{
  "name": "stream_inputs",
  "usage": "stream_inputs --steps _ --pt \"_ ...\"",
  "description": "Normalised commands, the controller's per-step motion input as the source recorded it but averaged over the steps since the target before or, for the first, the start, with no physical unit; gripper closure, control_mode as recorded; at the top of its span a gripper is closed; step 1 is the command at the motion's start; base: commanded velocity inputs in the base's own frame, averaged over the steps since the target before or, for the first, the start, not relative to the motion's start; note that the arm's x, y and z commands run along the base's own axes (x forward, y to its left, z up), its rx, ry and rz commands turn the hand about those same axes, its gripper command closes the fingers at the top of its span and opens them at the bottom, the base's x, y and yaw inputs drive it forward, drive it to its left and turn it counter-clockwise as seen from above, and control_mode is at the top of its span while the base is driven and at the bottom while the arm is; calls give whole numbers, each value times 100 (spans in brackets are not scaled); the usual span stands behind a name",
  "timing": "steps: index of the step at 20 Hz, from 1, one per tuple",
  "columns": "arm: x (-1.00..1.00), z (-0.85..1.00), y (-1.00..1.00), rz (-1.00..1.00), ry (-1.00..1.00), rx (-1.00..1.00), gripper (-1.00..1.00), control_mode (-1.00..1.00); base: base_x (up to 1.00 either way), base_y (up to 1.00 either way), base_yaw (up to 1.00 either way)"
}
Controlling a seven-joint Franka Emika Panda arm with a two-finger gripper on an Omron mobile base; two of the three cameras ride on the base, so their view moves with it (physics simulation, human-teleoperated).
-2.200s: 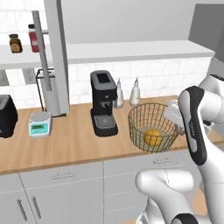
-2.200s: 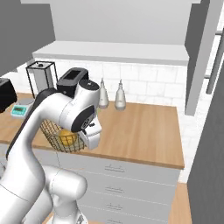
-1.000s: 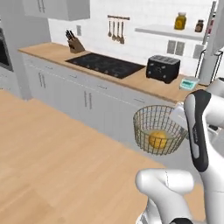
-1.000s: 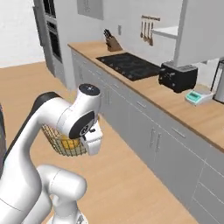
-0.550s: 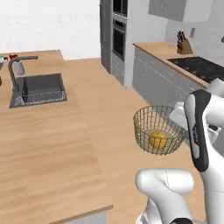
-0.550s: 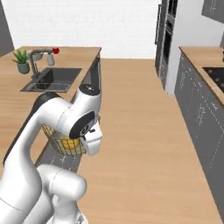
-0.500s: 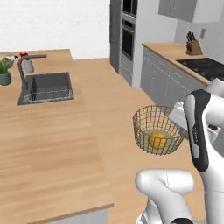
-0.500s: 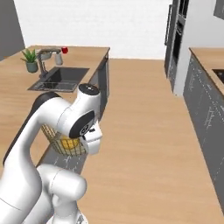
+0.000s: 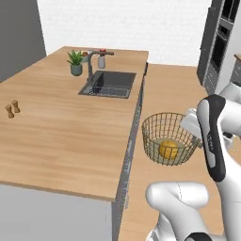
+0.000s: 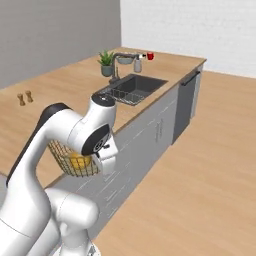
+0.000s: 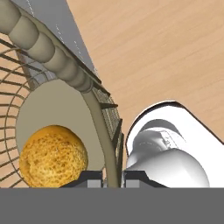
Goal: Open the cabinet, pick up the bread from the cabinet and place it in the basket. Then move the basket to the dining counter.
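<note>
A: Where's the bread (image 9: 168,149) sitting?

B: In the bottom of the basket (image 9: 157,127), a round yellow-orange lump on the solid floor. The hand view shows its rough, pitted crust close up, with the wire wall curving round it.

A: And the basket?

B: It's off the ground, held in the air beside the grey front of the dining counter (image 9: 61,136), not resting on the wood top. In the left base view it hangs just past the counter's near corner, above the floor (image 9: 169,89).

A: What has hold of it?

B: The gripper (image 11: 110,176). Its two dark tips are pinched onto the basket's wire wall, one on each side of a wire that runs up to the thick rim. In the right base view the white arm (image 10: 75,130) arches over and partly hides the basket.

A: What else is on that counter?

B: A dark inset sink (image 9: 110,83) at the far end with a grey faucet (image 9: 92,59) behind it, a small potted plant (image 9: 75,61) just beside the faucet, and something red (image 10: 150,56) near the far edge. Two small brown shakers (image 9: 12,108) stand together, well apart from the sink, toward the left edge
</note>
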Motion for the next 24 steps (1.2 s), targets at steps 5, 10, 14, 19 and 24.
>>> stream_inputs --steps 5,10,14,19,24 --pt "0 0 0 0 0 0 100 100 -66 6 16" --pt "0 0 0 0 0 0 100 100 -74 36 4" --pt "0 0 0 0 0 0 100 100 -42 47 -4" --pt "0 0 0 0 0 0 100 100 24 82 -29" --pt "0 0 0 0 0 0 100 100 27 88 -43"
